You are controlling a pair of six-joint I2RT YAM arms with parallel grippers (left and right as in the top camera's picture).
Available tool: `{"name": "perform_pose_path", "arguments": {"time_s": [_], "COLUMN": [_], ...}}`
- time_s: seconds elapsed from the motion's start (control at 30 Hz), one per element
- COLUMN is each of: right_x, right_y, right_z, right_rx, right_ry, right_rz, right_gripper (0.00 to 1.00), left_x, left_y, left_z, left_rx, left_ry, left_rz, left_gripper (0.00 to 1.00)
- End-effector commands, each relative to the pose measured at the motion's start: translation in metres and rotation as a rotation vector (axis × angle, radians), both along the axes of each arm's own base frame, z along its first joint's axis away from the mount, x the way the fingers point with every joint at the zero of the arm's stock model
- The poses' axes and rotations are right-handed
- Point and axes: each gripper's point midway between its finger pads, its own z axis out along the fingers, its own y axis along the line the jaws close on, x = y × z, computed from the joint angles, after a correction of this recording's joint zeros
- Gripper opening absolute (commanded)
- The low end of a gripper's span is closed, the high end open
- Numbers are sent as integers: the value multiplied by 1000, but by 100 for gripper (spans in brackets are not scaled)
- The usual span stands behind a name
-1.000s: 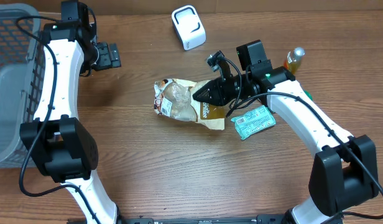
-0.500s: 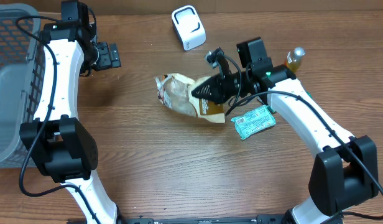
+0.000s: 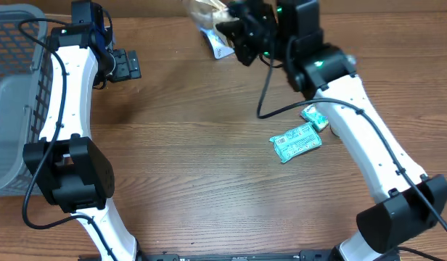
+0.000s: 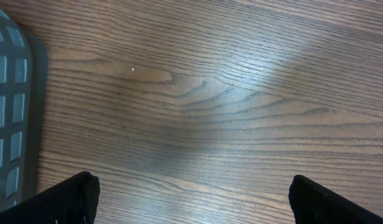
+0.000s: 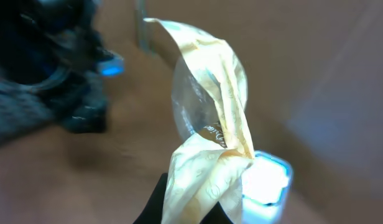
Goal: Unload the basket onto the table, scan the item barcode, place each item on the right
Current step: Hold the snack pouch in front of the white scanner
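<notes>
The item is a crumpled beige snack bag (image 3: 204, 10) with a clear window, lifted high at the back of the table. My right gripper (image 3: 234, 30) is shut on its lower end. In the right wrist view the bag (image 5: 210, 106) rises from my gripper (image 5: 193, 213) and hangs next to the white scanner (image 5: 266, 180), which glows blue-white. Overhead, the scanner (image 3: 216, 47) shows only partly under the bag and the right arm. My left gripper (image 3: 126, 64) stays open at the back left, with bare wood between its fingertips (image 4: 67, 199).
A grey mesh basket (image 3: 9, 94) fills the left edge, and its rim (image 4: 11, 106) lies just left of my left gripper. A green packet (image 3: 296, 141) and a smaller packet (image 3: 316, 118) lie on the wood under the right arm.
My right gripper closed on the snack bag and lifted it off the table, up and back to beside the scanner. The left arm has not moved.
</notes>
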Motion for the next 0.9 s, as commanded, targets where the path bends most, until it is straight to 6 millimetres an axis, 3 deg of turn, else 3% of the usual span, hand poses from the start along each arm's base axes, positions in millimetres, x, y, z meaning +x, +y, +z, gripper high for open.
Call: {"name": "perform_pose_path", "arguments": {"time_s": [0.0,0.2,0.43,0.7,0.87], "right_x": [33,66,101,107,107], "right_y": [-6,-4,-6,-4,-5], "right_z": [-13,-45,-108,-158,-167], "right_rx": [-208,-272,-357,-409,-420], "right_ry": [-178,-220,-203,-134,-119], "right_rz": [-129,-206,-287,-274,-271], "right_gripper": [8,4,4,5,5], "left_x": [4,4,4,4,4], "left_y": [-1,-1,-1,-1,-1], "left_z": [6,6,6,6,6], "left_rx": [6,6,6,6,6], "left_ry": [-17,-17,-17,-17,-17], "left_rz": [9,9,10,10,10], "left_gripper": [100,99,100,100,99]}}
